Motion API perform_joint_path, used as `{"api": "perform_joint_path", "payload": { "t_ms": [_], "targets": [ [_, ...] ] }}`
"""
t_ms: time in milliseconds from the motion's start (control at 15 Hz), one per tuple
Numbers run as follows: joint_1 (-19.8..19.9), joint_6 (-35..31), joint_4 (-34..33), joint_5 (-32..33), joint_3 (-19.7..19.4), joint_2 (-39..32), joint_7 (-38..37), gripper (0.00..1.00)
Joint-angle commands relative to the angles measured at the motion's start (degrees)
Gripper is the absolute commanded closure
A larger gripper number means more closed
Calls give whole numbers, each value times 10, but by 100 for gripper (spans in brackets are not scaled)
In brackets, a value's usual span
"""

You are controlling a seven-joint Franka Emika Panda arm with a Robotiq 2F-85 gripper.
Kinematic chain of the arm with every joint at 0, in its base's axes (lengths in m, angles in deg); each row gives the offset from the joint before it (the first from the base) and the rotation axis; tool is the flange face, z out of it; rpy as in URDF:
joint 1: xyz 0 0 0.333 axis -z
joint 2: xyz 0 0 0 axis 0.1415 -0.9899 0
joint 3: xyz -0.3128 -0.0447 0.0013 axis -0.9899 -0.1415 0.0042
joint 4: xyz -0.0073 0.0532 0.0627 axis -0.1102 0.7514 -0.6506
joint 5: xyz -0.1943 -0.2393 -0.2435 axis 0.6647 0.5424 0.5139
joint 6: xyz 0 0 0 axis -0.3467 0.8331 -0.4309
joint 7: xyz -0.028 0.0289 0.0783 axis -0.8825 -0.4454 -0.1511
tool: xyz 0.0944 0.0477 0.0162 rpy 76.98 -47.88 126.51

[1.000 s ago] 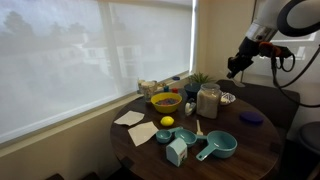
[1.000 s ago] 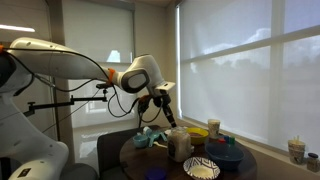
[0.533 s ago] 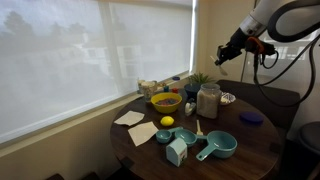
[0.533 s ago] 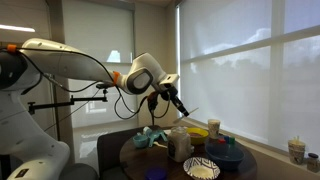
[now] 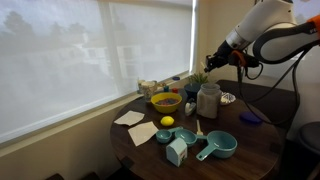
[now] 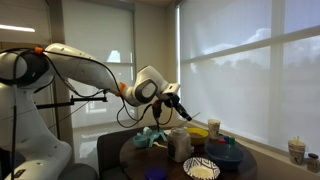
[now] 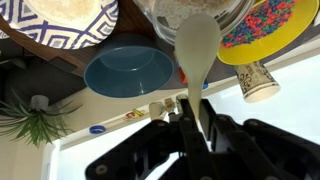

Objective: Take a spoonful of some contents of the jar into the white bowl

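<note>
The tall clear jar [image 5: 208, 100] [image 6: 180, 143] with pale beige contents [image 7: 185, 8] stands mid-table. My gripper [image 5: 213, 58] [image 6: 177, 102] hangs above and just beside it, shut on the handle of a pale spoon [image 7: 197, 45]. In the wrist view the spoon's bowl points at the jar's mouth and looks empty. The white bowl [image 7: 70, 20] [image 6: 201, 169] [image 5: 228, 98], with a blue pattern on its inside, sits beside the jar.
A yellow bowl [image 5: 165, 101] [image 7: 268, 25] of colourful pieces, a blue dish [image 7: 128, 70], a paper cup [image 7: 258, 80], teal handled cups [image 5: 216, 146], a light-blue carton [image 5: 176, 151], a lemon [image 5: 167, 122] and napkins [image 5: 129, 118] crowd the round table [image 5: 250, 150]. A small plant [image 7: 30, 118] stands nearby.
The arm has swung in toward the jar with the spoon, and the gripper now hangs nearly over it. The jaws have stayed shut on the spoon.
</note>
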Motion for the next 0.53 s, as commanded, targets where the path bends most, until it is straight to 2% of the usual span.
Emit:
{"api": "perform_joint_path", "payload": {
  "t_ms": [0, 467],
  "targets": [
    [36, -32, 13, 55, 42, -9, -70, 97],
    [56, -30, 40, 104, 86, -6, -116, 97]
  ]
}}
